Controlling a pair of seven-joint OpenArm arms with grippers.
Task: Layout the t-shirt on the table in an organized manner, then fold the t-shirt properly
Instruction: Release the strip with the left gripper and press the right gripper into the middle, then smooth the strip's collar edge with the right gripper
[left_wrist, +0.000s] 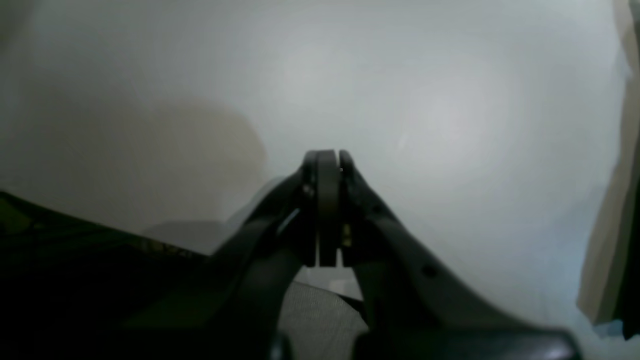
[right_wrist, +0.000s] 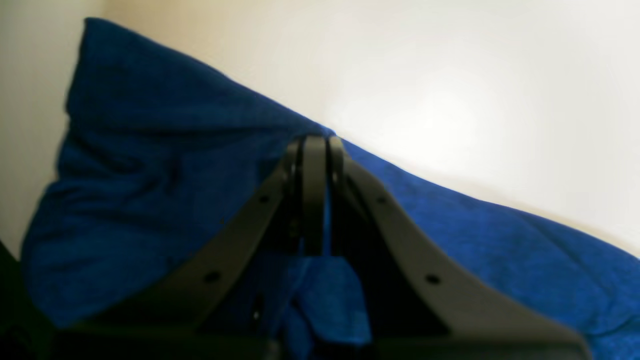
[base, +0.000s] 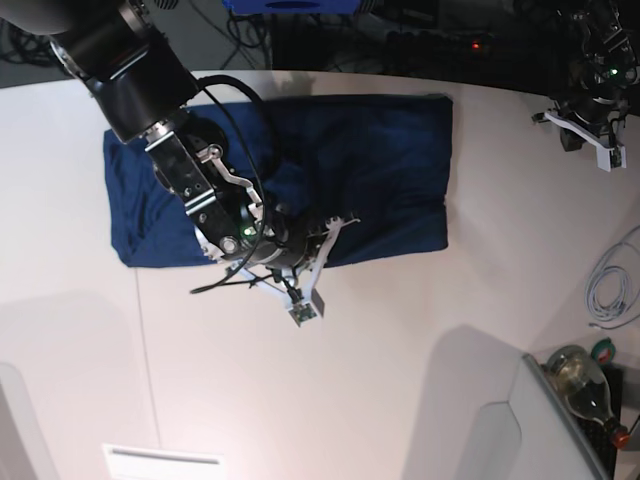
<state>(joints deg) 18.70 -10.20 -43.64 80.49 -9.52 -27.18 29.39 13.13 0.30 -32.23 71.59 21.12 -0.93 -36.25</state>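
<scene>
The t-shirt (base: 300, 180) is lying as a long band across the far half of the table (base: 400, 350), its long axis running side to side. We are pinching its near edge with the right gripper (right_wrist: 315, 142), fingers clenched on a fold of cloth. Our left gripper (left_wrist: 327, 157) is hovering well apart at the far corner, pressed closed on nothing, so the right arm is nearer.

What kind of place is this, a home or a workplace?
Most likely a robotics lab or workshop, not a home. A white table carries two robot arms and one t-shirt, with tangled cables at its side and electronics with lit indicators behind it.
</scene>
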